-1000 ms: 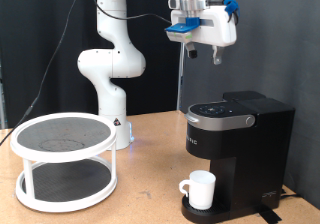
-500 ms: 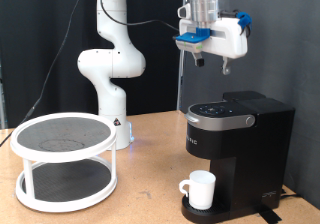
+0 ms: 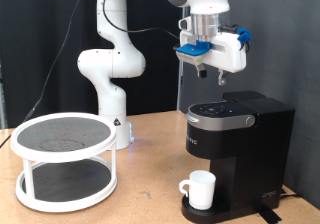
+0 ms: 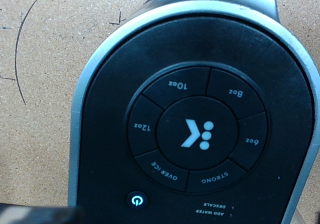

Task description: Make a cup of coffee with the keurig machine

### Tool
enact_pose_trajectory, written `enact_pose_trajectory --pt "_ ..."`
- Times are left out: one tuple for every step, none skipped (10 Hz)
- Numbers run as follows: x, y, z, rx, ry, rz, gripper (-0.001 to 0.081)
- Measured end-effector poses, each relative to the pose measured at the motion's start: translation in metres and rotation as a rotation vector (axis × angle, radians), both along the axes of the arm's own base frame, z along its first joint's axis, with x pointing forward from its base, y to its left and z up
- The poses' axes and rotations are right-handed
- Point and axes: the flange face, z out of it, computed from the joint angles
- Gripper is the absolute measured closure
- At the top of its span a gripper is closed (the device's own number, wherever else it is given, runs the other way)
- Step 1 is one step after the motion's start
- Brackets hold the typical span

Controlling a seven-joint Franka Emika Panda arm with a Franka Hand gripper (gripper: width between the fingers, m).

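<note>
The black keurig machine point(image 3: 240, 134) stands at the exterior view's right with its lid down. The white cup point(image 3: 201, 189) sits on its round drip base, under the spout, handle to the exterior view's left. My gripper point(image 3: 210, 76) hangs in the air just above the machine's button panel, touching nothing. Its two dark fingers show apart with nothing between them. The wrist view looks straight down on the machine's top point(image 4: 195, 134), with a ring of size buttons and a lit power button point(image 4: 135, 197). One finger shows at the wrist view's bottom-left edge.
A white two-tier round stand point(image 3: 63, 159) with dark shelves stands at the exterior view's left on the wooden table point(image 3: 150, 199). The arm's white base point(image 3: 110, 74) rises behind it. A dark curtain hangs behind the machine.
My gripper has moved down and towards the exterior view's right, from high above the machine to just over its button panel. The cup and machine have not moved.
</note>
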Motion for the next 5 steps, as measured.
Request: enact_pose_trajectory --pt "0.0 0.0 -0.003 0.002 0.007 -0.004 0.0335" --pt "0.001 0.0 -0.007 0.004 0.019 -0.006 0.0537" --pt "0.0 0.0 -0.011 0.005 0.039 -0.005 0.0673" --pt "-0.001 0.0 -0.015 0.008 0.057 -0.003 0.0673" --pt "-0.001 0.001 -0.019 0.009 0.071 -0.001 0.0777"
